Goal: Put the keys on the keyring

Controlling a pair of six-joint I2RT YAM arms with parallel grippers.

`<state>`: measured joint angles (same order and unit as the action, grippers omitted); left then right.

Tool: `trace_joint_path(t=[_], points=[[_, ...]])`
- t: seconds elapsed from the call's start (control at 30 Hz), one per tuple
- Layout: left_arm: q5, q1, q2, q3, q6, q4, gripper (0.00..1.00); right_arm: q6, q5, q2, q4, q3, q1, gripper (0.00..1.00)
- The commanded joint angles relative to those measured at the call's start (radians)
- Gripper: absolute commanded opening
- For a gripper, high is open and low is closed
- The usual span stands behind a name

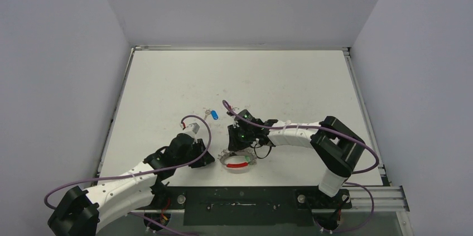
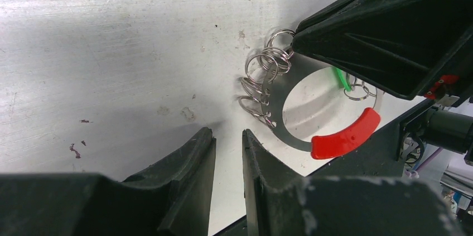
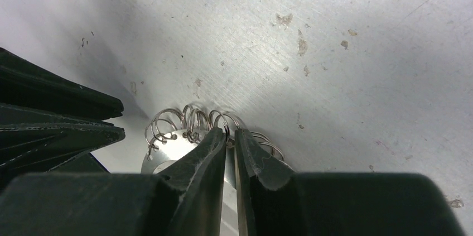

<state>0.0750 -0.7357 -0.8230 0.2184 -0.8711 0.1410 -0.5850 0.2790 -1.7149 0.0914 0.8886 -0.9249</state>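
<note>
The blue key point(image 1: 214, 115) is lying loose, apart from the keyring point(image 1: 239, 162) at the desk's point(image 1: 290, 85) front, the green key's point(image 2: 339, 78) threading unclear, while the right tool point(image 3: 230, 133) is sitting narrow over the coils, grip unclear, the left tool point(image 2: 227, 133) narrow and empty.

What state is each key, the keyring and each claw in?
keyring: tilted, red part raised.
blue key: loose, apart from keyring.
green key: by keyring, partly hidden; threading unclear.
left claw: slightly open, empty.
right claw: nearly closed at keyring; grip unclear.
</note>
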Motion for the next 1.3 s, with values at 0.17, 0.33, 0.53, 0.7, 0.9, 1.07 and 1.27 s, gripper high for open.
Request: trace_joint_path(t=[0.17, 0.33, 0.53, 0.7, 0.9, 1.07, 1.27], points=[[-0.011, 0.009, 0.035, 0.009, 0.018, 0.019, 0.23, 0.012, 0.037, -0.024, -0.045, 0.035, -0.017, 0.12], [-0.015, 0.008, 0.063, 0.012, 0.032, 0.033, 0.23, 0.051, 0.065, -0.003, -0.039, 0.041, -0.017, 0.00], [-0.021, 0.007, 0.097, 0.023, 0.069, 0.045, 0.23, 0.108, 0.061, 0.072, -0.019, 0.028, -0.017, 0.00], [-0.020, 0.007, 0.120, 0.038, 0.122, 0.045, 0.23, 0.162, 0.062, 0.121, 0.003, 0.017, -0.024, 0.00], [-0.010, 0.007, 0.137, 0.055, 0.180, 0.025, 0.23, 0.193, 0.065, 0.136, 0.005, 0.009, -0.037, 0.00], [-0.001, 0.008, 0.149, 0.065, 0.215, 0.020, 0.24, 0.167, 0.015, 0.141, 0.019, 0.014, -0.038, 0.04], [-0.001, 0.007, 0.163, 0.064, 0.212, 0.036, 0.24, 0.110, -0.053, 0.120, 0.050, 0.021, -0.034, 0.26]])
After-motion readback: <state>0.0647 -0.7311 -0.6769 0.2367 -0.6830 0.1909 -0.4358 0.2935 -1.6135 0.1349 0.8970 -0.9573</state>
